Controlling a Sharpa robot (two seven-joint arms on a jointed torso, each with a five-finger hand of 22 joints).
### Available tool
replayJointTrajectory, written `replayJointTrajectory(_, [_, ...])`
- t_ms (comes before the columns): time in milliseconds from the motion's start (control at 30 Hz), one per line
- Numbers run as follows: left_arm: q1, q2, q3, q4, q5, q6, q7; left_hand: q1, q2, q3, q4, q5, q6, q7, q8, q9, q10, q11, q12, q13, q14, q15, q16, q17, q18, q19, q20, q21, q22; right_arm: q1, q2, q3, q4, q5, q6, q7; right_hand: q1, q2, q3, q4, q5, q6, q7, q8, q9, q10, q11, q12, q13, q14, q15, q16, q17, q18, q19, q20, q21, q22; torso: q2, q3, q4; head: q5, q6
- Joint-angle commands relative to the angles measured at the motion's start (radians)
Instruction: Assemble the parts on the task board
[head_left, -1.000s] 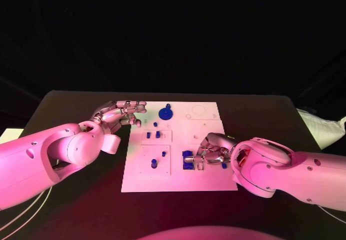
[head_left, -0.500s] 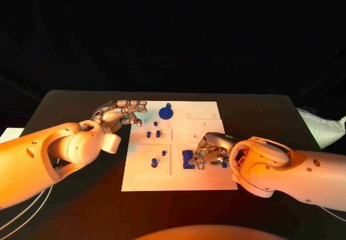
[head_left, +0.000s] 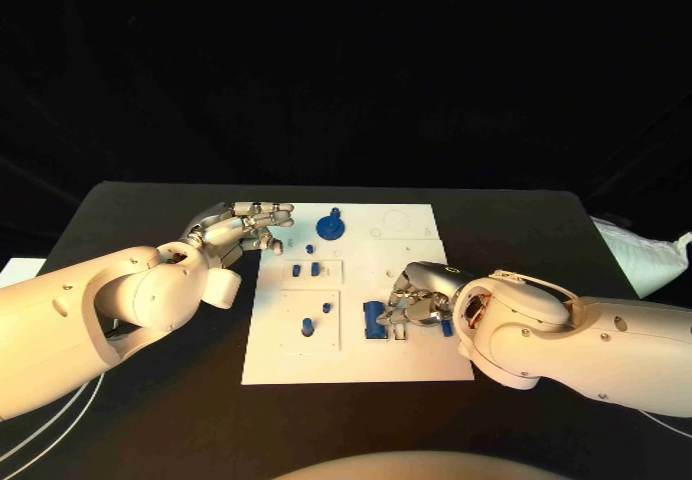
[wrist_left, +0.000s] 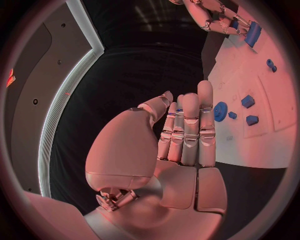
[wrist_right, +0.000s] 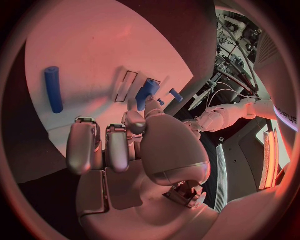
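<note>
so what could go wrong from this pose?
1. The right hand works close over the blue cylinder lying near the task board front; a sideways nudge could roll or jam it.
2. The left hand sits at the board's far left edge and could shift it.
3. The right hand hides its contact from the head view.

My silver right hand (head_left: 415, 303) covered part of the blue cylinder lying beside my fingertips, so contact was unclear. The white plastic task board (head_left: 361, 350) ran under my palm, its right edge hidden.
</note>
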Motion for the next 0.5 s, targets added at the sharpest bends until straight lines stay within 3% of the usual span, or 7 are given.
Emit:
replayJointTrajectory(33, [0.000,0.002,0.000,0.000,-0.004,0.019,0.003,0.000,0.013,-0.002,-0.003,0.004,-0.006,0.001,0.003,-0.002,-0.006,0.001,0.004,0.002,-0.007,0.003,-0.003,-0.001,0.019,0.002,0.005,-0.003,-0.001,-0.004,-0.010,-0.003,0.003,-0.015,0.023,0.000,-0.024,-0.008,-0.016,0.016,0.024,0.004,0.000,0.000,0.003,0.007,0.001,0.000,0.000,0.069,-0.006,0.005,0.050,-0.006,0.003,-0.002,0.003,0.001,0.001,0.0010,0.0005,-0.004,0.001])
replayJointTrajectory(133, [0.000,0.002,0.000,-0.001,-0.004,0.020,0.003,0.000,0.013,-0.002,-0.003,0.004,-0.006,0.001,0.003,-0.002,-0.006,0.001,0.004,0.002,-0.007,0.003,-0.003,-0.001,0.019,0.002,0.005,-0.003,-0.001,-0.003,-0.026,-0.001,0.013,0.019,0.004,0.026,-0.050,-0.016,-0.034,0.036,0.061,-0.002,0.003,-0.003,0.005,0.000,0.003,-0.016,-0.009,0.068,-0.004,0.002,0.047,-0.005,0.001,-0.002,0.000,-0.004,0.001,0.0012,0.0007,-0.005,0.002])
replayJointTrajectory(267, [0.000,0.003,0.000,-0.002,-0.004,0.019,0.003,0.000,0.013,-0.002,-0.003,0.004,-0.006,0.001,0.003,-0.002,-0.006,0.001,0.004,0.002,-0.007,0.003,-0.003,-0.001,0.019,0.002,0.005,-0.003,-0.001,0.002,-0.061,0.001,0.025,0.112,-0.029,0.072,-0.029,0.006,-0.028,0.040,0.125,-0.040,0.015,-0.027,-0.001,-0.017,0.012,-0.048,-0.027,0.069,0.002,0.007,0.054,-0.005,-0.002,0.001,-0.002,-0.007,0.000,-0.0003,0.0008,-0.009,0.004])
replayJointTrajectory(500, [0.000,0.004,0.000,-0.004,-0.004,0.019,0.005,0.000,0.013,-0.002,-0.003,0.004,-0.006,0.001,0.003,-0.002,-0.006,0.001,0.004,0.002,-0.007,0.003,-0.003,-0.001,0.019,0.002,0.005,-0.003,-0.001,0.037,-0.149,0.002,0.045,0.154,-0.011,0.107,0.004,0.000,-0.030,0.025,0.144,-0.077,0.033,-0.060,-0.012,-0.045,0.026,-0.094,-0.057,0.069,0.013,0.012,0.062,-0.004,-0.006,0.010,-0.006,-0.013,0.000,-0.0004,0.0004,-0.020,0.005])
